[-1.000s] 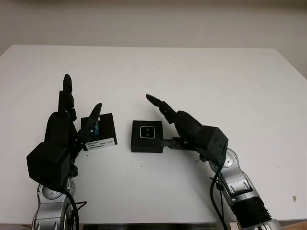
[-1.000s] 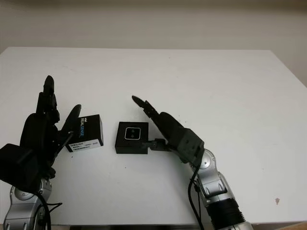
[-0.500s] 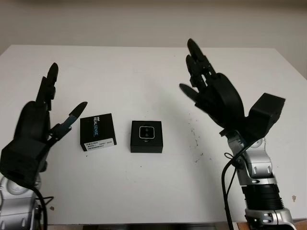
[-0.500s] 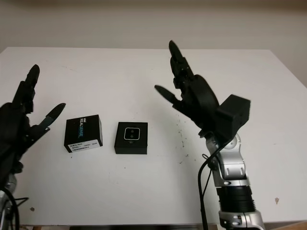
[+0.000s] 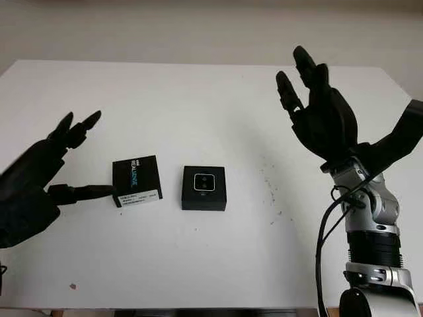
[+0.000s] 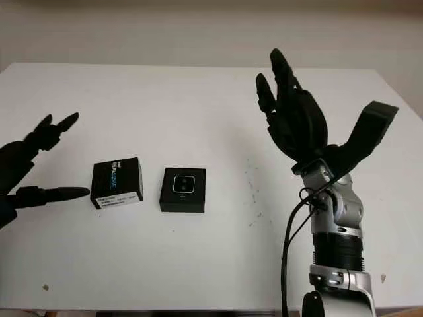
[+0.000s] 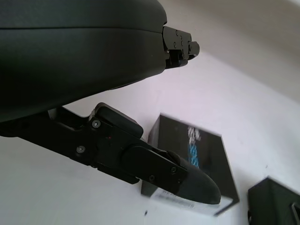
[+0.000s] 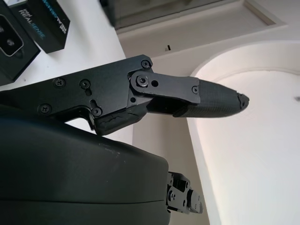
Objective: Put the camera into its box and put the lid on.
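Note:
A black square box [image 5: 203, 189] lies near the middle of the white table [image 5: 198, 92], with the small silver-faced camera [image 5: 203, 181] seated in its top. Just left of it lies the black lid [image 5: 137, 179] with blue lettering and a white label along its near edge. My left hand [image 5: 86, 155] hovers left of the lid, open and apart from it, its thumb pointing at the lid's near corner. My right hand [image 5: 301, 66] is raised high at the right, open, well away from the box. The left wrist view has the lid [image 7: 197, 159] beyond the thumb.
A few small dark specks [image 5: 268, 181] mark the table right of the box. The table's front edge runs along the bottom, and a pale wall stands behind its far edge. The right wrist view catches the lid [image 8: 44, 21] and box [image 8: 11, 42] far below.
My right hand has left the box's right side and risen high to the right. My left hand has drawn back leftward from the lid. Box and lid stayed put.

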